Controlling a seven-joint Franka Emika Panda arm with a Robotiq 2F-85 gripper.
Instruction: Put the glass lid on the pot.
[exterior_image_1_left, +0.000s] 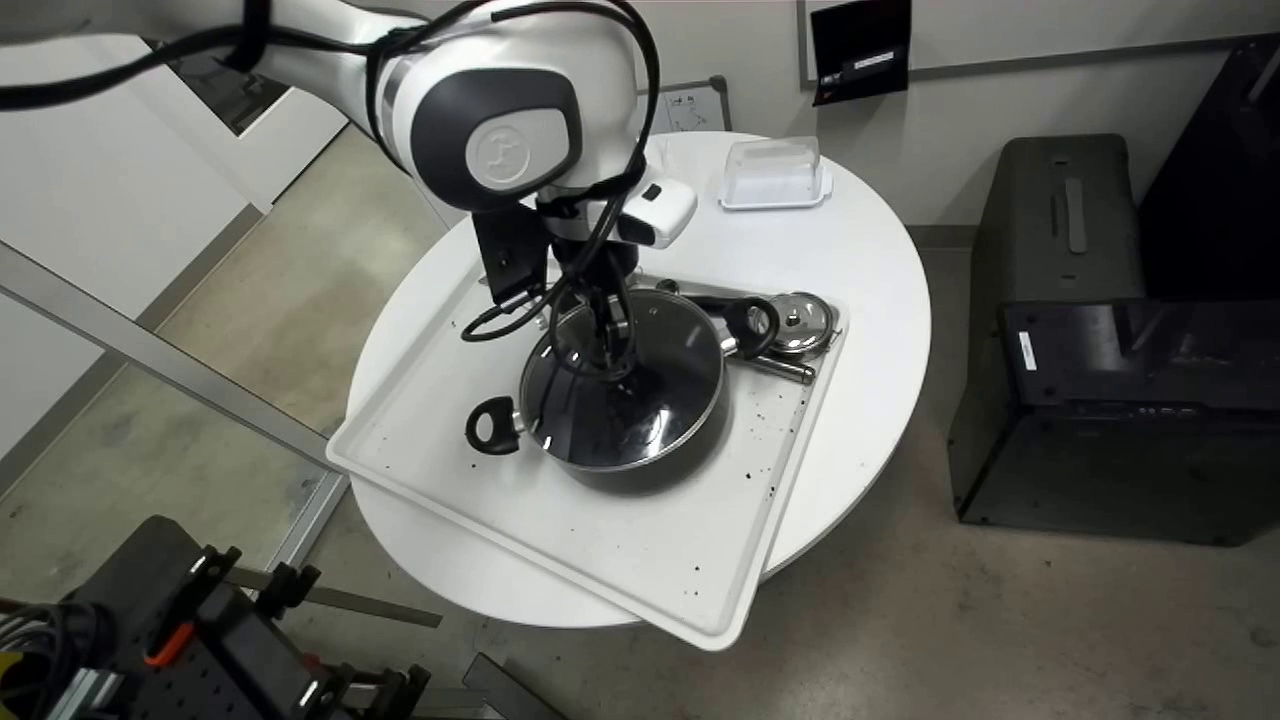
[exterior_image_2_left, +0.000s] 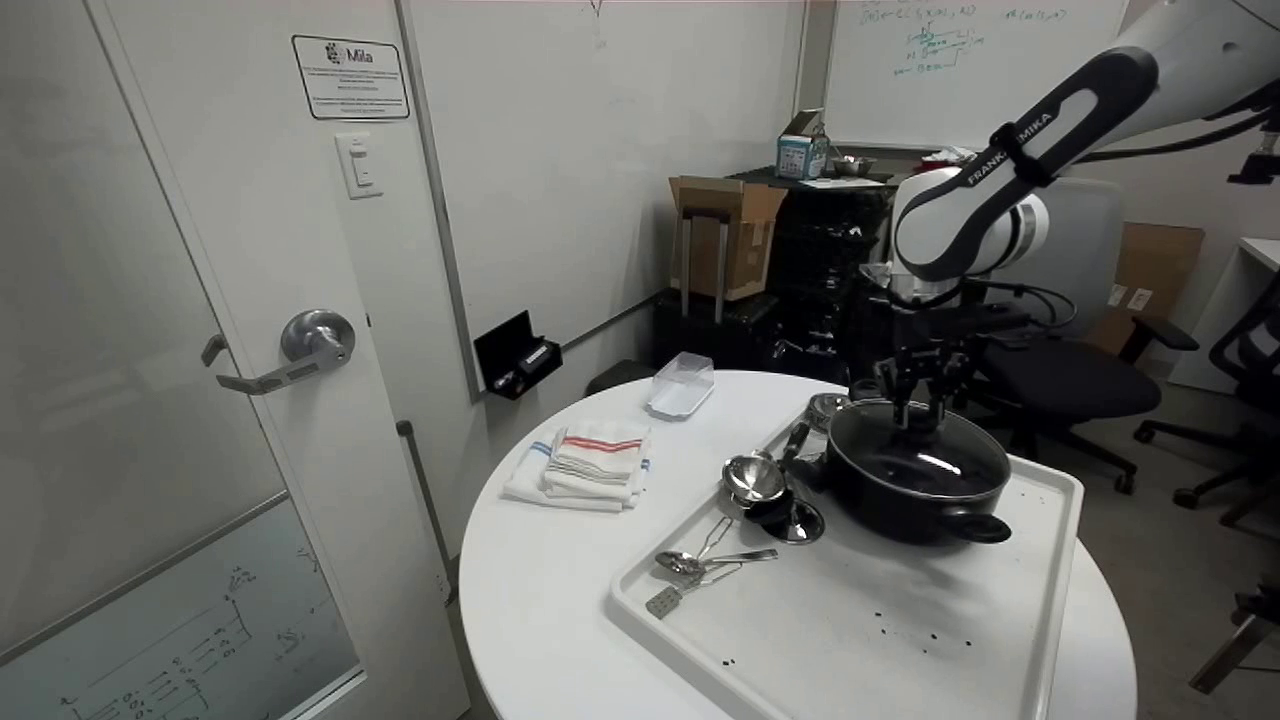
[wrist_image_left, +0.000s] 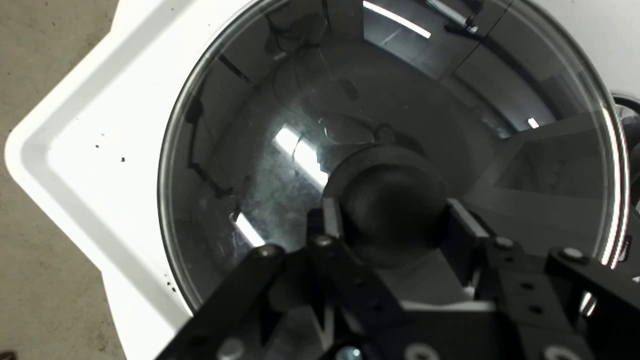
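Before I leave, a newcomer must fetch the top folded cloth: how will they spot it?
Find the round white table; on it, beside the tray and near the clear container, lie folded white cloths. The top cloth has red stripes, whereas the cloth beneath shows blue ones.

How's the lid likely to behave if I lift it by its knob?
The lid is probably stiff but fragile, being clear glass with a metal rim. It may swivel between the fingers, since the knob is round.

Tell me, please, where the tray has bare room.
In an exterior view, the tray is bare, dark specks aside, in front of the pot, right of the slotted turner. Crowded: left of the pot, with spoon and shiny metal cookware.
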